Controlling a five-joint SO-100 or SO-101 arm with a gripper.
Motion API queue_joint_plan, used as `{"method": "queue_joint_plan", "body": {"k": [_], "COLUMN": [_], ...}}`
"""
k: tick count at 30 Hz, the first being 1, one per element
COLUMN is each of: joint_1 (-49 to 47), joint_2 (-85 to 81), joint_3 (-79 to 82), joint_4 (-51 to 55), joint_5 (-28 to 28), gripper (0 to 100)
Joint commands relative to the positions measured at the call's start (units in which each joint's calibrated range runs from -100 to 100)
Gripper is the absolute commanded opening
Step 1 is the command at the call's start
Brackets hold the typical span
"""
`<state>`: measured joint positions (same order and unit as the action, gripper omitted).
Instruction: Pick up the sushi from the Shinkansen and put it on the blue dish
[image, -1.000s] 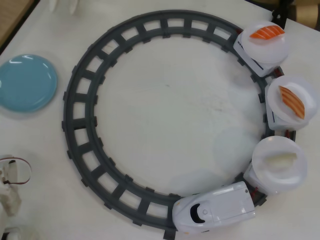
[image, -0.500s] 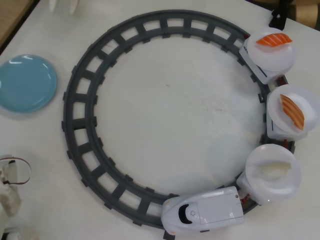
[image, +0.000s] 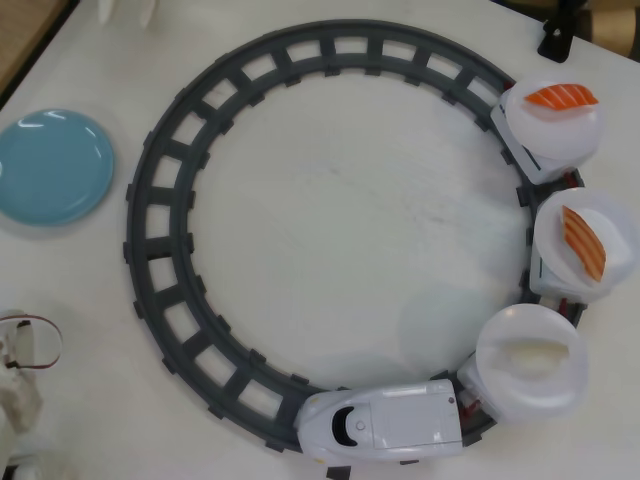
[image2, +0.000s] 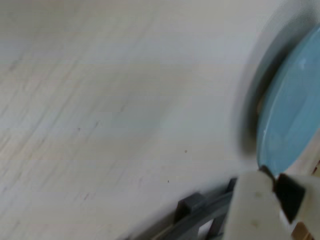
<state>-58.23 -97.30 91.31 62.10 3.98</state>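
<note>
Sushi (image: 582, 242) on Shinkansen (image: 385, 429) plate, blue dish (image: 52, 166) bare

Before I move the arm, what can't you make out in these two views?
- Claw: wrist view shows only a blurred part at the bottom edge; open or shut unclear.
- Arm: cut off by the overhead view's left edge.
- Blue dish: cut by the wrist view's right edge.
- Sushi, Shinkansen: outside the wrist view.

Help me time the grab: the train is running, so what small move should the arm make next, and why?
Probably swing out toward the track and wait over it. The striped sushi rides a plate behind the Shinkansen, far right in the overhead view, while the wrist view shows only bare table, track edge and the blue dish.
</note>
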Motion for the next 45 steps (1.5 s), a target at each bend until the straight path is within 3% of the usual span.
{"method": "queue_joint_plan", "body": {"k": [1, 7, 15, 26, 38, 45], "joint_1": [1.5, 10.1, 12.4, 21.1, 34.7, 49.9], "joint_2": [-0.5, 0.6, 1.6, 30.0, 48.4, 50.3], "joint_3": [-0.1, -6.9, -15.5, -43.2, -80.1, -86.6], "joint_4": [-0.7, -0.7, 3.7, 4.0, 21.0, 27.0], "joint_5": [-0.3, -0.3, 0.1, 2.1, 2.2, 3.7], "gripper": [4, 13, 13, 13, 14, 14]}}
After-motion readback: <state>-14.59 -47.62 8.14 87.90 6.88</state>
